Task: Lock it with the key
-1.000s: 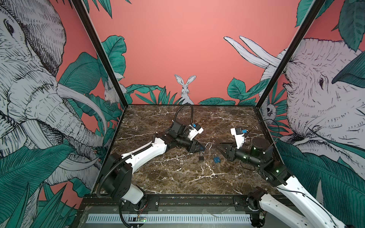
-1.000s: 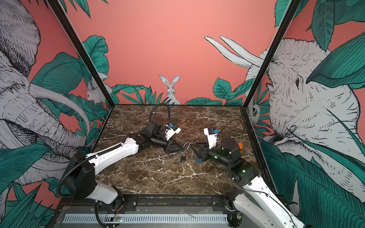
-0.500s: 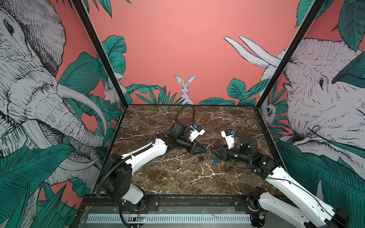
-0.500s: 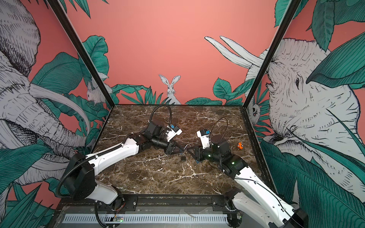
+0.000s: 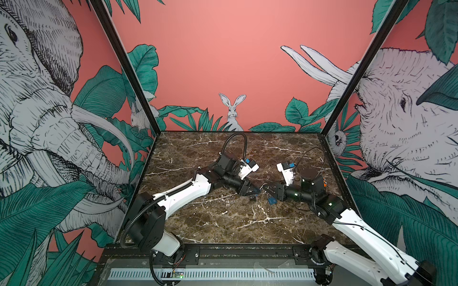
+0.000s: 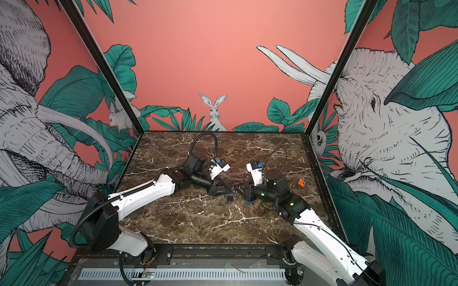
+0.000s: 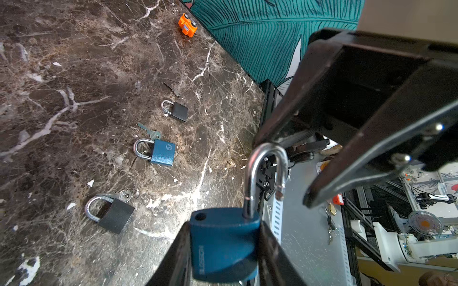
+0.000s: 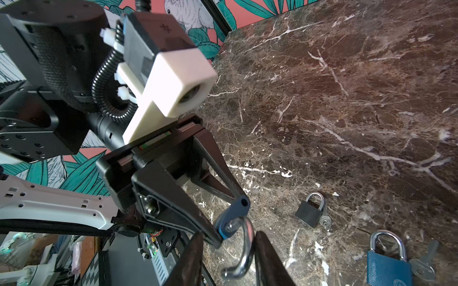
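Near the loose black lock (image 8: 309, 213), the left gripper (image 7: 224, 227) clamps a blue padlock (image 7: 223, 247) whose open shackle (image 7: 248, 183) sits between the right gripper's (image 8: 229, 236) jaws, whether pinched I cannot tell, so locking looks unfinished, with a key (image 8: 324, 220) lying unused beside that black lock.

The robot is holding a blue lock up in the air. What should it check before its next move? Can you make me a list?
1. Hold of the left gripper on the blue padlock: ok, clamped on its body.
2. The shackle sits inside the right gripper: ok.
3. The right gripper pinches the shackle: not ok, a gap shows on one side.
4. The free end stands over its hole: not ok, it is swung away to the other side.
5. A key in this padlock: cannot tell, its underside is hidden.
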Motion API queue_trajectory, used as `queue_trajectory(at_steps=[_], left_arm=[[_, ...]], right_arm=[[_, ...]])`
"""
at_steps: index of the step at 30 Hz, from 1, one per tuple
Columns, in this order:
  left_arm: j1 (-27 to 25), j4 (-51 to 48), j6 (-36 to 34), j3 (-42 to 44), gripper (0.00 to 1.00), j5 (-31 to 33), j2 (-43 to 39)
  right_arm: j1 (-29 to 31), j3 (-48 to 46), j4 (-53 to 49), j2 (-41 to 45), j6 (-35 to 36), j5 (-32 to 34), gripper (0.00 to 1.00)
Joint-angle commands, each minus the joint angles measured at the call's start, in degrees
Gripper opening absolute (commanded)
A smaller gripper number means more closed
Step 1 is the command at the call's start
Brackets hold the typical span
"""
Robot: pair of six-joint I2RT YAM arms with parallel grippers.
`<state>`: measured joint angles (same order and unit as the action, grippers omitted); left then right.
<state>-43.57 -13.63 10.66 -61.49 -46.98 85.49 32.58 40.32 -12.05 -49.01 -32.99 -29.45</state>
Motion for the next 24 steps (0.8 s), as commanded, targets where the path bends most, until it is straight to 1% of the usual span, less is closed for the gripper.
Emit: queue_trajectory(at_steps=[1, 6, 11, 13, 15, 19, 21, 22, 24], left_arm=[[-0.3, -0.2, -1.2, -1.8, 0.00, -0.9, -1.4], [-0.7, -0.8, -2.0, -2.0, 0.00, -0.8, -1.4], [-0.9, -2.2, -2.9, -2.4, 0.00, -0.1, -1.7], [-1.0, -2.3, -3.0, -2.4, 0.00, 0.3, -1.9], [-0.9, -2.4, -3.1, -2.2, 0.00, 0.6, -2.0], [-0.9, -2.0, -3.2, -1.9, 0.00, 0.7, -2.1], [-0.9, -2.4, -3.5, -2.2, 0.00, 0.8, -2.0], [-0.9, -2.5, -3.7, -2.2, 0.00, 0.8, -2.0], [-0.9, -2.7, -3.9, -2.5, 0.00, 1.1, -2.1]], right_arm=[[-0.3, -0.7, 2.1, 0.3, -0.5, -1.4, 0.32], [-0.6, -1.0, 4.2, -0.6, -1.3, -1.7, 0.29], [-0.8, -1.5, 7.0, -2.3, -2.4, -3.6, 0.25], [-0.8, -2.0, 8.3, -2.8, -3.2, -4.2, 0.20], [-0.9, -2.2, 8.9, -3.2, -3.7, -5.0, 0.17], [-0.9, -3.0, 9.5, -2.8, -5.1, -5.7, 0.06], [-1.0, -3.8, 10.7, -2.5, -6.2, -6.2, 0.02], [-1.0, -4.2, 11.2, -2.4, -6.6, -6.3, 0.00], [-1.0, -4.5, 11.9, -2.3, -7.1, -6.3, 0.00]])
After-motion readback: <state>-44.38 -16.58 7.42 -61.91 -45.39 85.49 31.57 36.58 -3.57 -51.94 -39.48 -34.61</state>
